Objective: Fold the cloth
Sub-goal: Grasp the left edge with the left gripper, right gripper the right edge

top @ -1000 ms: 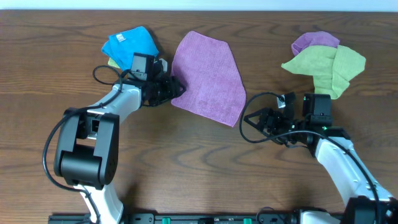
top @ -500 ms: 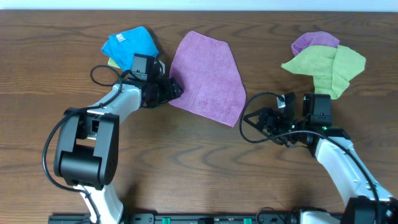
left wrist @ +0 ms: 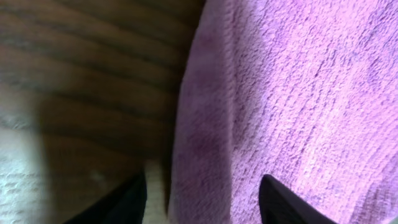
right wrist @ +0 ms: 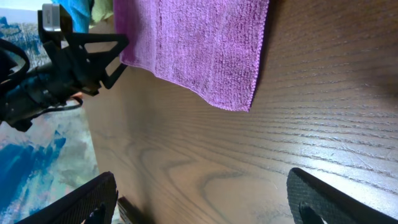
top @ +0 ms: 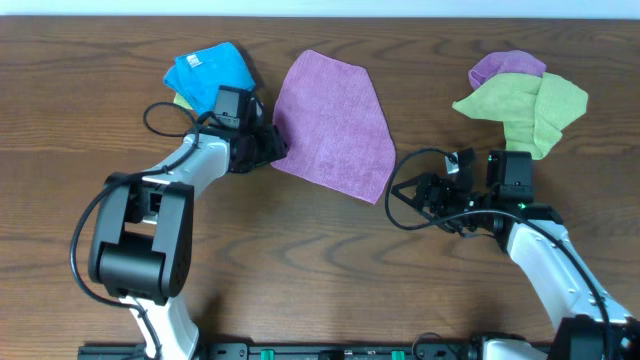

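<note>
Left hand [top: 272,143] sits at the left edge of the purple cloth [top: 335,120], its forearm reaching up and to the right from the base at the counter's near side. The left wrist view shows what the overhead cannot: two dark fingertips [left wrist: 127,198] stand apart with the cloth's thick hem running up between them, so the fingers straddle the edge without pinching it. The right hand [top: 420,192] points left from a bent arm and hovers over bare wood just beside the cloth's lower right corner. Its own camera shows its fingers spread wide with nothing between them.

The wooden counter [top: 300,260] carries everything. On it the purple cloth lies flat and open near the middle of the far side — a lopsided four-sided shape, narrower at the top. The right wrist view takes in its lower corner and, beyond it, the left hand at the far edge. A green cloth [top: 525,105] is heaped at the far right with a small purple one [top: 505,65] partly under it. A blue cloth [top: 210,70] lies bunched at the far left, just behind the left hand.
</note>
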You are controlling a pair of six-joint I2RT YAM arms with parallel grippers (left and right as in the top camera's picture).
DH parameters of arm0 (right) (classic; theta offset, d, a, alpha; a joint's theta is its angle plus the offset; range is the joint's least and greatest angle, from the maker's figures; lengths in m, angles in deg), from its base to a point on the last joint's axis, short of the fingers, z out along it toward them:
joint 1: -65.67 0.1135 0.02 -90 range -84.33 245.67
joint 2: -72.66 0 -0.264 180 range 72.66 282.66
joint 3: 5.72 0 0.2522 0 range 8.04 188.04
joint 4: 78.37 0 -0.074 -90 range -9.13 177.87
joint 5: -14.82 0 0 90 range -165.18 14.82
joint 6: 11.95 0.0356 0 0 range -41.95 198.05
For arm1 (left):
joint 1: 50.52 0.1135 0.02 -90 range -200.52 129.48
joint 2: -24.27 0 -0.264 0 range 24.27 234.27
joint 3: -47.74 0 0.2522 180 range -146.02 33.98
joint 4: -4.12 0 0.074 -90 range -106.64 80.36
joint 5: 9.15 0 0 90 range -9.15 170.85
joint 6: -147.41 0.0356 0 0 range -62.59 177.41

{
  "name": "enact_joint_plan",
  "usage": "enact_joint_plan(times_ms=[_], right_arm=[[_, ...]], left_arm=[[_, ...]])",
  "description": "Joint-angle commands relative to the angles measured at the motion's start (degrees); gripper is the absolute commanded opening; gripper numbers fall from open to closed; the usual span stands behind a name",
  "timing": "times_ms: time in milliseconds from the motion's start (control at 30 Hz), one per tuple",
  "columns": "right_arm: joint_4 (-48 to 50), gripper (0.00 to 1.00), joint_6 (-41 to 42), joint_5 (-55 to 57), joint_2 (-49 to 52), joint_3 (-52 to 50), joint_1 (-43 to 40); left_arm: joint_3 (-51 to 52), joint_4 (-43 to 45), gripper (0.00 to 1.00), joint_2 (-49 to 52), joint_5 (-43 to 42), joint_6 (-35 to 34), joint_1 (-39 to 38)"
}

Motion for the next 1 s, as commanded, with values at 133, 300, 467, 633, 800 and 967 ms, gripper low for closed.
enact_joint_plan(times_ms=[133,300,467,633,800,967], right_arm=[[0.02,0.88,0.57,-0.28,-0.63,-0.31,-0.37],[-0.11,0.92,0.72,1.49,-0.5,-0.63,0.98],[6.69,0.94,5.75,8.39,0.9,-3.74,5.68],[18.25,0.92,14.08,13.94,3.93,-7.8,9.92],[22.25,0.9,15.61,18.27,8.33,-8.35,12.04],[26.97,0.89,16.76,19.5,12.48,-8.35,12.39]], left_arm=[[0.09,-0.55,0.18,3.58,2.49,1.29,-1.4],[0.09,-1.99,0.06,3.52,1.84,2.32,-0.59],[0.02,-4.72,0.06,2.82,0.0,3.56,0.52],[0.02,-7.43,0.06,1.27,-1.01,4.7,1.62],[0.02,-10.49,0.06,0.33,-1.03,6.93,2.01],[0.02,-13.35,0.06,0.31,-2.27,7.5,2.01]])
